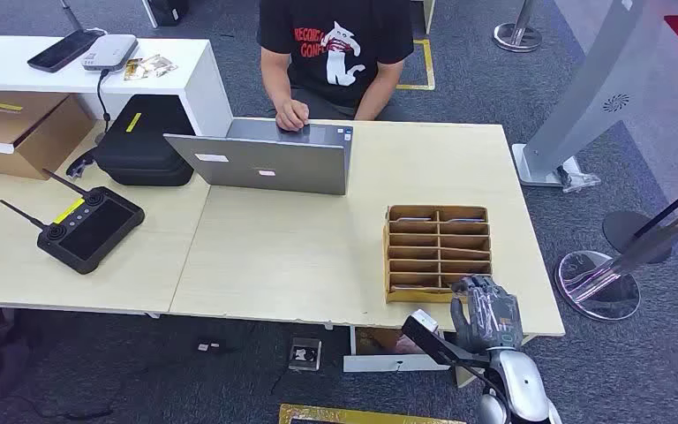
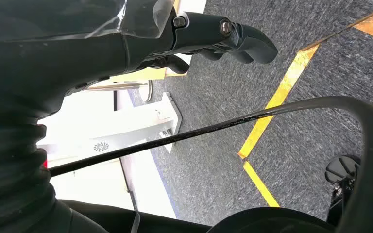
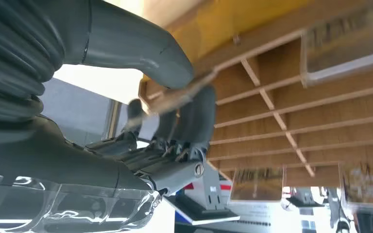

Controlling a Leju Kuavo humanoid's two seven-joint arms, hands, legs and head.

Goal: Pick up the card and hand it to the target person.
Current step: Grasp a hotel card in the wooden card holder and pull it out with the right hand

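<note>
Right hand point(image 1: 487, 309) at the near corner of the wooden rack point(image 1: 438, 252), on the light surface point(image 1: 300, 256). In the right wrist view, thumb point(image 3: 141, 51) pressed on one side of a thin tan card-like piece, fingers point(image 3: 194, 121) on the other; the piece seen edge-on, separate from the rack. Clear-sleeved cards point(image 3: 257, 183) standing in the rack's slots point(image 3: 281, 126), print on them too blurred to read.

Left hand point(image 2: 213, 36) hanging over grey carpet with yellow floor tape point(image 2: 272, 102), fingers curled in, nothing held.

Across the surface, person point(image 1: 335, 53) seated in a black T-shirt, red lettering partly legible as "RECORD" and "CONF", white cat figure beside it. One hand point(image 1: 292, 115) resting on an open grey laptop point(image 1: 260, 157). To the left, black controller point(image 1: 88, 228) with antennas and a yellow label, black case point(image 1: 141, 141) with a yellow tag, cardboard box point(image 1: 22, 128).
</note>
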